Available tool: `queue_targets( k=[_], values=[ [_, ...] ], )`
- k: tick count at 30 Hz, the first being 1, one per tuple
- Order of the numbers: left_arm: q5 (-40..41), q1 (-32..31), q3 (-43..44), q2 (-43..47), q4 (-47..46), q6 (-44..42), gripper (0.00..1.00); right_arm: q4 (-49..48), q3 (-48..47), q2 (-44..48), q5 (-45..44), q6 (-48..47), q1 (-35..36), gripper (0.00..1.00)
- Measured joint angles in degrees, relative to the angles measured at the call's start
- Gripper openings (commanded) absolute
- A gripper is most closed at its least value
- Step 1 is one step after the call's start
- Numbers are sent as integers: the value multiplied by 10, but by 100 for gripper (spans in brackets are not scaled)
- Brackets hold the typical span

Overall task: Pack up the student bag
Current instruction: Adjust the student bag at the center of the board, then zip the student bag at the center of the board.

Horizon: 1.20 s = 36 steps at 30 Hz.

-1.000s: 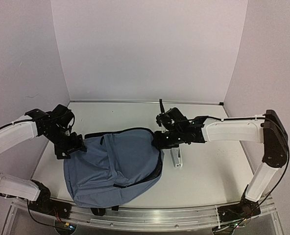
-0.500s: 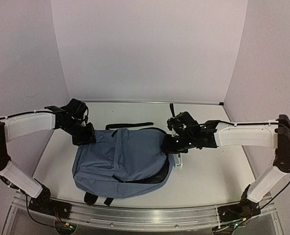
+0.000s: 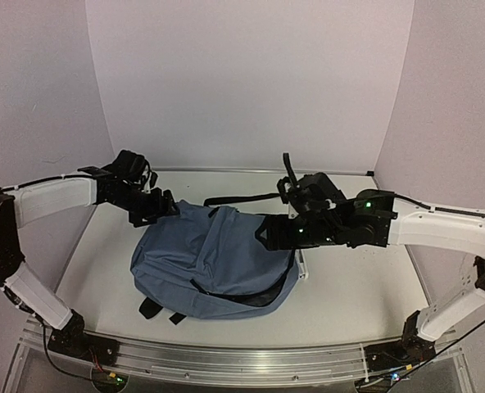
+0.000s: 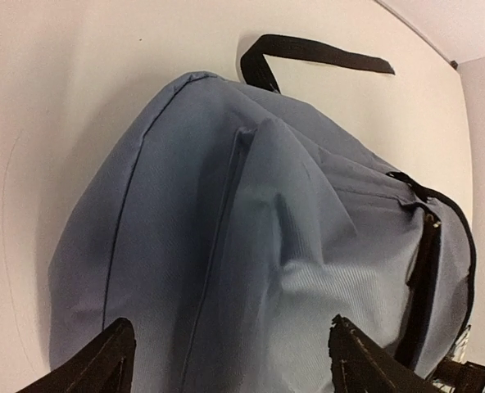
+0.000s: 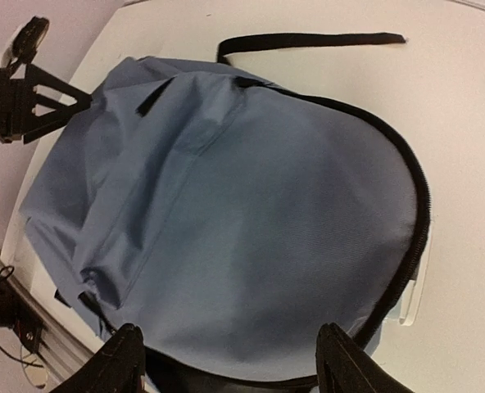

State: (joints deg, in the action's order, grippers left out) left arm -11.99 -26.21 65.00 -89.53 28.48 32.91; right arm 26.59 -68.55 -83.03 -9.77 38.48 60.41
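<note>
Two pincers: the left pincer [image 3: 160, 210] and the right pincer [image 3: 265, 235] sit at opposite ends of the student bag [image 3: 214, 262]. Both have their fingers spread apart, with nothing clamped.
Bag position: it lies flat on the table [image 3: 357, 282], around the middle, front pocket up. A black strap [image 3: 241, 198] trails off its far edge.
Left pincer vs bag: it is at the far-left corner. In the wrist view, blue cloth fills the space between its fingers [image 4: 103, 364]; I cannot tell whether they touch it.
Right pincer vs bag: it hangs over the right edge, by the black zip line [image 5: 419, 205]. Its fingers [image 5: 118, 364] straddle the near part of the bag.
Why so placed (my reading): soft cloth slumps, so one arm per side suits spreading and steadying it. The zip gapes along the near-right rim, showing dark lining [image 3: 263, 292], which is probably the mouth to pack through.
Odd item: a white object [image 3: 299, 266] pokes out from under the right edge (identity unclear).
</note>
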Motion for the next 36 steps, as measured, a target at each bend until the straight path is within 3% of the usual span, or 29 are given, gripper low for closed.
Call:
queue_targets(
  k=[5, 10, 17, 32, 36],
  values=[
    [-14, 1, -58, 108, 33, 6, 93, 9, -58, -35, -7, -10, 62, 63],
    [-75, 1, -123, 161, 50, 25, 92, 7, -114, -128, -10, -9, 113, 60],
    [-106, 0, -176, 209, 67, 43, 80, 13, -188, -251, -11, -10, 161, 58],
    [-120, 2, -200, 220, 63, 48, 53, 24, -288, -361, -46, -10, 177, 44],
    [-125, 3, -204, 217, 58, 50, 41, 38, -306, -385, -65, -10, 178, 41]
  ],
)
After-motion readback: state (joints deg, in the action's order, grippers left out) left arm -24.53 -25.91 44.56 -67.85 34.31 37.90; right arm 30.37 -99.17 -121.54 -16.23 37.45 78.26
